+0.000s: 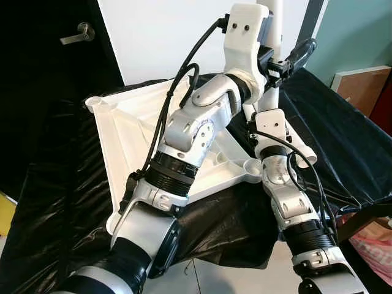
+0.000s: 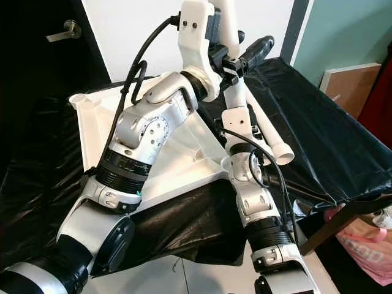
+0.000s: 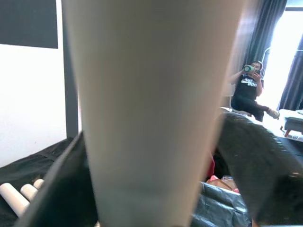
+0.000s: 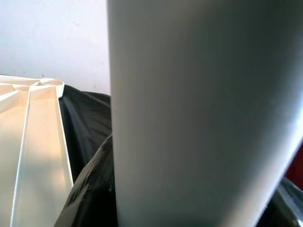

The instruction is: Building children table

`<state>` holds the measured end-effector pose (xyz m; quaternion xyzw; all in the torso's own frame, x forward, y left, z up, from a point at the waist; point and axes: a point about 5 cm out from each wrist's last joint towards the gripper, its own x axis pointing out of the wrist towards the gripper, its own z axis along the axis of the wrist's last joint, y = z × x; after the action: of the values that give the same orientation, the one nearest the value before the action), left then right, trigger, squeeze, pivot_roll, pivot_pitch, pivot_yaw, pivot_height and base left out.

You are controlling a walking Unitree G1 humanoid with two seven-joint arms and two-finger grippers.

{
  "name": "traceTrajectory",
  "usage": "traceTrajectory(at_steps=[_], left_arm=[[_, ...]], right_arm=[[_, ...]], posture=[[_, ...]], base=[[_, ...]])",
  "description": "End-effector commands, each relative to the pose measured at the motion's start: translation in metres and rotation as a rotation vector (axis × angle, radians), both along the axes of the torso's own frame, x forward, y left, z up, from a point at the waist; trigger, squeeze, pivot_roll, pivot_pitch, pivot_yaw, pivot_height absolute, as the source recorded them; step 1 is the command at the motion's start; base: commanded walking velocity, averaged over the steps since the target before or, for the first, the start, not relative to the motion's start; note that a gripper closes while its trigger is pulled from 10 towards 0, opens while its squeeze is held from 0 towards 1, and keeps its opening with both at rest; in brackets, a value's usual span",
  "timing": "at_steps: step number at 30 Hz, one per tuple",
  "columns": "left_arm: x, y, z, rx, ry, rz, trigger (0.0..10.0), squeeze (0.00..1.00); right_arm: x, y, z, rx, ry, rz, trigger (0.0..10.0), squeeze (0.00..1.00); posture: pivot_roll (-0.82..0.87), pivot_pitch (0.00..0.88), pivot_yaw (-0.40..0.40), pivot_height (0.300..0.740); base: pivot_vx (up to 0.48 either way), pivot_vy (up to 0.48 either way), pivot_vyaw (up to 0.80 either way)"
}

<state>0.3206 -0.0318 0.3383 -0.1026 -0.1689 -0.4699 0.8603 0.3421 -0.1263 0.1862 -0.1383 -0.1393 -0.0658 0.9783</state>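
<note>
The white table top [image 1: 125, 144] lies upside down on the black-covered bench, with round leg sockets [image 1: 98, 104] at its corners. A white table leg [image 1: 275, 15] stands upright at the top's far side; its foot is hidden behind my arms. My left gripper [image 1: 285, 63] is shut on the leg high up, one black finger [image 1: 303, 50] showing beside it. My right gripper [image 1: 260, 111] holds the same leg lower down, and the tube [image 4: 199, 113] looms close in the right wrist view. Spare legs [image 2: 274, 144] lie on the cloth to the right.
Black sheeting [image 1: 343, 141] covers the bench, whose right edge drops to the floor by a pink bag [image 1: 375, 245]. A wooden board [image 1: 361, 86] leans at the far right. A door with a handle [image 1: 79, 33] is at the far left. A seated person [image 3: 248, 90] is across the room.
</note>
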Motion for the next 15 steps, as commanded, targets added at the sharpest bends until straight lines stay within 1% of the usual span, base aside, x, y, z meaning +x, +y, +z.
traceTrajectory(at_steps=[1, 2, 4, 8, 9, 13, 15], left_arm=[[-0.005, -0.003, 0.006, 0.017, -0.060, -0.032, 10.0, 0.68], [-0.004, -0.003, 0.005, 0.024, -0.066, -0.026, 10.0, 0.00], [-0.004, -0.002, 0.002, 0.038, -0.085, -0.018, 10.0, 0.00], [-0.004, -0.001, 0.000, 0.046, -0.099, -0.003, 10.0, 0.00], [-0.003, 0.001, -0.004, 0.054, -0.097, 0.008, 10.0, 0.00], [-0.002, 0.003, -0.009, 0.065, -0.094, 0.024, 10.0, 0.00], [-0.002, 0.007, -0.021, 0.082, -0.079, 0.042, 10.0, 0.00]], right_arm=[[0.003, 0.000, 0.002, 0.035, 0.005, -0.005, 10.0, 0.00], [0.003, -0.002, 0.002, 0.060, 0.011, -0.017, 10.0, 0.00], [0.004, -0.007, 0.000, 0.113, 0.029, -0.036, 10.0, 0.00], [0.005, -0.012, -0.001, 0.146, 0.043, -0.050, 10.0, 0.00], [0.006, -0.015, -0.002, 0.167, 0.052, -0.056, 10.0, 0.00], [0.006, -0.017, -0.003, 0.186, 0.057, -0.058, 10.0, 0.00], [0.007, -0.019, -0.005, 0.212, 0.067, -0.054, 10.0, 0.00]], posture=[[-0.20, 0.000, 0.038, 0.740], [-0.20, 0.000, 0.039, 0.740], [-0.20, 0.000, 0.039, 0.740], [-0.20, 0.000, 0.041, 0.740], [-0.20, 0.000, 0.043, 0.740], [-0.21, 0.000, 0.044, 0.740], [-0.20, 0.001, 0.046, 0.740]], base=[[0.000, 0.000, 0.00], [0.000, 0.000, 0.00], [0.000, 0.000, 0.00], [0.000, 0.000, 0.00], [0.000, 0.000, 0.00], [0.000, 0.000, 0.00], [0.000, 0.000, 0.00]])
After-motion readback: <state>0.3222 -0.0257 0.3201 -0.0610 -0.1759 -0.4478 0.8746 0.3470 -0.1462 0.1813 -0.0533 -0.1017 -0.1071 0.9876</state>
